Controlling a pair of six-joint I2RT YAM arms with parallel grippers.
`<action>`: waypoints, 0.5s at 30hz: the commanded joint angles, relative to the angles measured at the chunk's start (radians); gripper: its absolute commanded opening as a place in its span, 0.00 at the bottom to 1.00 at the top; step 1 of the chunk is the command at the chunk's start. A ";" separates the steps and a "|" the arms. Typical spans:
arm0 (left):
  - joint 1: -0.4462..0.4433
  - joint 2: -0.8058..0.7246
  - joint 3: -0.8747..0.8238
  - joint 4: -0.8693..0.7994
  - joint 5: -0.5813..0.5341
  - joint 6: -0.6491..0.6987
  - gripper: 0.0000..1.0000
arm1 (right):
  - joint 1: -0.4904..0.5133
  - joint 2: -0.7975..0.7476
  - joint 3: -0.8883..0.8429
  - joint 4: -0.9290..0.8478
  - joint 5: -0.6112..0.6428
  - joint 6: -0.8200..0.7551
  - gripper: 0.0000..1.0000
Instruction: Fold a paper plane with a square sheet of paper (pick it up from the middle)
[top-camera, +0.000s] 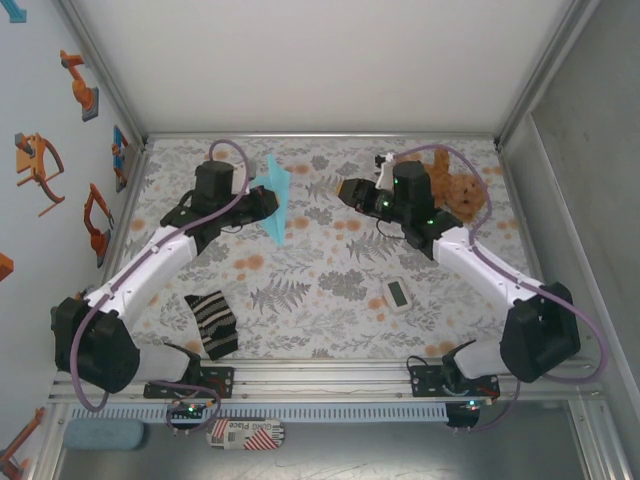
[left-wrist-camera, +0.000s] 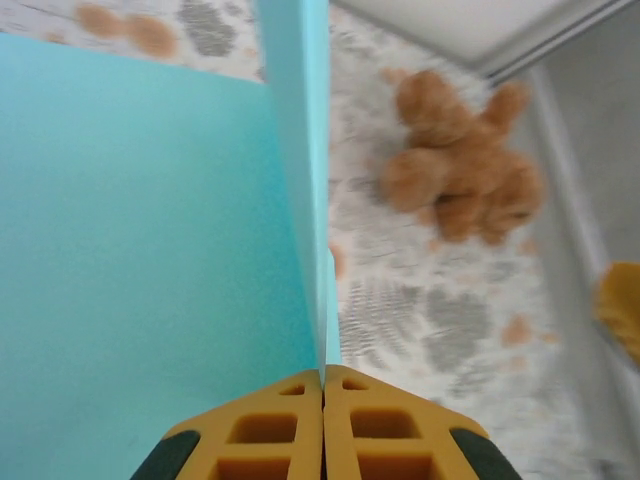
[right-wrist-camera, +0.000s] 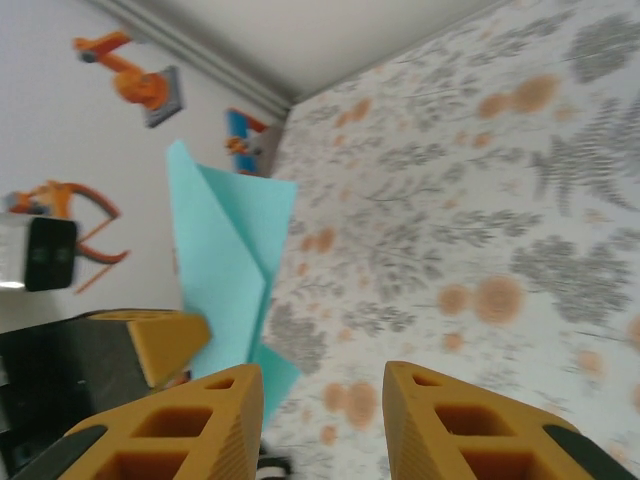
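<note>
Left wrist: our left gripper (left-wrist-camera: 323, 385) pinches the folded paper plane (left-wrist-camera: 150, 250); our right gripper (right-wrist-camera: 322, 388) is partly open, empty. Next, we think, lay it down.

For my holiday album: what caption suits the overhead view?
Left gripper pinches the paper plane; right gripper faces it, open and empty.

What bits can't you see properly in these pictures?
- The plane: in the left wrist view it is too close and cut off by the top and left edges.
- The plane's lower end: in the right wrist view it is hidden behind the yellow jaws.
- The teddy: in the top view it is partly behind the right arm; in the left wrist view it is blurred.
- The white gadget: in the top view it is too small to read.
</note>
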 joint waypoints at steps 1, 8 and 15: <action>-0.068 0.102 0.097 -0.367 -0.451 0.191 0.07 | -0.001 -0.049 0.030 -0.210 0.172 -0.127 0.36; -0.165 0.359 0.253 -0.538 -0.834 0.201 0.07 | -0.001 -0.105 -0.008 -0.270 0.288 -0.144 0.36; -0.213 0.620 0.374 -0.616 -1.021 0.191 0.06 | -0.001 -0.117 -0.028 -0.302 0.335 -0.141 0.35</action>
